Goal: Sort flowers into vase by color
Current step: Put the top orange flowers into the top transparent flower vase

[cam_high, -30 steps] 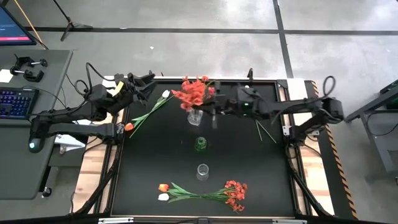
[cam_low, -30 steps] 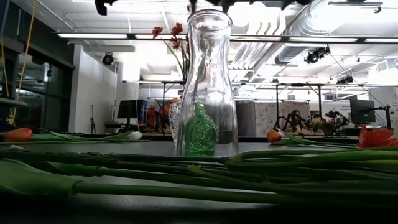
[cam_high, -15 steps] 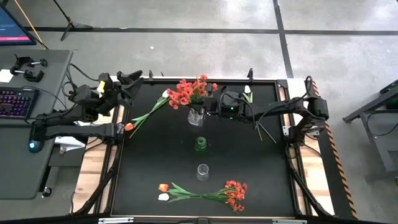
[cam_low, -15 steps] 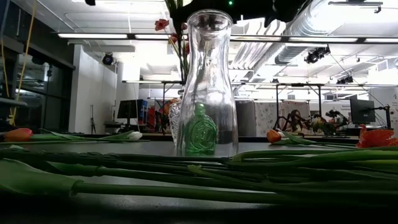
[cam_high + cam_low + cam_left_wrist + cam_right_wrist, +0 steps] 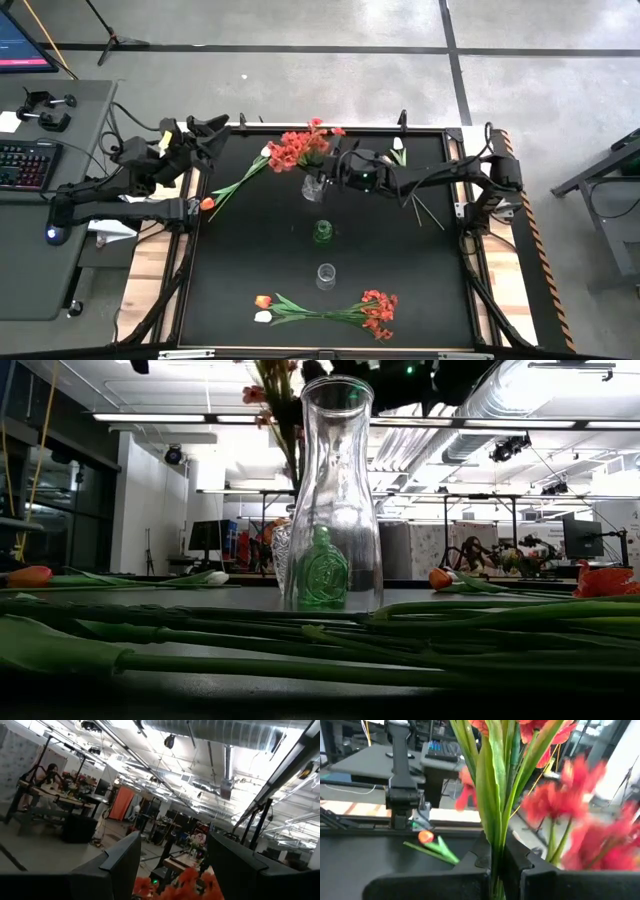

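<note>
My right gripper [image 5: 336,172] is shut on a red blossom spray [image 5: 300,148], held upright over the far clear vase [image 5: 314,187]. A green vase [image 5: 322,232] and a small clear vase [image 5: 326,275] stand nearer. A white tulip [image 5: 266,151] and an orange tulip [image 5: 207,204] lie flat at the far left. At the near edge an orange tulip [image 5: 262,301], a white tulip [image 5: 262,317] and a red spray [image 5: 378,312] also lie flat. My left gripper [image 5: 222,125] is open at the far left corner, nothing between its fingers [image 5: 125,865]. My right gripper pinches the spray's bundled green stems [image 5: 495,837] between its two fingers [image 5: 476,862], below the blossoms [image 5: 560,800]. The fingers come level from the table's right side and lie across the stems. The spray stands upright, blossoms on top. Whether its lower end is inside the far vase I cannot tell.
Loose green stems [image 5: 420,210] and a white tulip [image 5: 398,147] lie at the far right, under my right arm. The three vases stand in a row down the table's middle. In the low view the near flowers' stalks [image 5: 300,640] stretch across the front.
My right gripper has gone down and toward the table's left edge with the red spray, which stays upright and now stands over the far clear vase. My left gripper has drawn back toward the far left corner, still open.
</note>
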Action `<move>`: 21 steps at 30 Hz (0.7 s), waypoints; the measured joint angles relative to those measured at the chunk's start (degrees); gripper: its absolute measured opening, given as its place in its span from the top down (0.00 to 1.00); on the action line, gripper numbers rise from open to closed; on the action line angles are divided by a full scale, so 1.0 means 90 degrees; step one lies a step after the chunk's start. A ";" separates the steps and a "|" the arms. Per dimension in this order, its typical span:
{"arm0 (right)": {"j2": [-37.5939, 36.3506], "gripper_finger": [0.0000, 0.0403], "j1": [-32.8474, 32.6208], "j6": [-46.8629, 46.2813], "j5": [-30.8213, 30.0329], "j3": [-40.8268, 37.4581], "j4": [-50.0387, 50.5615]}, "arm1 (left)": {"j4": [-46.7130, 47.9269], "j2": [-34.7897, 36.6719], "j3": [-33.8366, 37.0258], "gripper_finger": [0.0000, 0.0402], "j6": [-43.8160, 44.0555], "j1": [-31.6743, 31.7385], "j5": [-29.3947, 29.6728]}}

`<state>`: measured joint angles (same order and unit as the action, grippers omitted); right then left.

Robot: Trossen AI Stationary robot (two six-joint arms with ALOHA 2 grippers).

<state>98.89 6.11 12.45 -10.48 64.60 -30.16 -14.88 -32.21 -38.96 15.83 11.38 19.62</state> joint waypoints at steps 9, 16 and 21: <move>0.0047 1.00 0.0000 -0.0604 -0.0351 -0.0002 -0.0089 | 0.0016 0.0000 0.0000 0.46 -0.0002 0.0000 0.0015; 0.0010 0.88 0.0019 -0.0856 -0.0508 -0.0002 0.0411 | 0.0147 0.0000 0.0000 0.46 0.0005 0.0000 0.0015; 0.0010 0.69 0.0016 -0.0845 -0.0508 -0.0002 0.0584 | 0.0203 0.0000 0.0000 0.46 0.0051 0.0000 0.0015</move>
<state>98.98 6.26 4.84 -15.05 64.58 -24.90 -13.06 -32.21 -38.96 16.29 11.38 19.75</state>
